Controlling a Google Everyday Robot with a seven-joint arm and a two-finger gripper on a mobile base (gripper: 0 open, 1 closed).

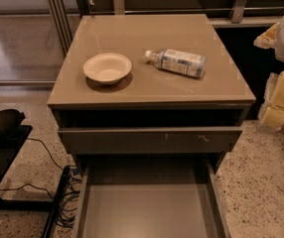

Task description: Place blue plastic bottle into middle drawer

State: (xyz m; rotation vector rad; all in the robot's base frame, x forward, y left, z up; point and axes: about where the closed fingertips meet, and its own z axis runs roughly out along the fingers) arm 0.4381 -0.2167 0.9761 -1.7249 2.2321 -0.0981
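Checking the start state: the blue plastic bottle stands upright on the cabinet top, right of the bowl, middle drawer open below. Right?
No: the camera view shows the blue plastic bottle lying on its side, not upright. It is on the cabinet top, right of the bowl, with the middle drawer open below. The end effector is at the frame's right edge, beside the cabinet.
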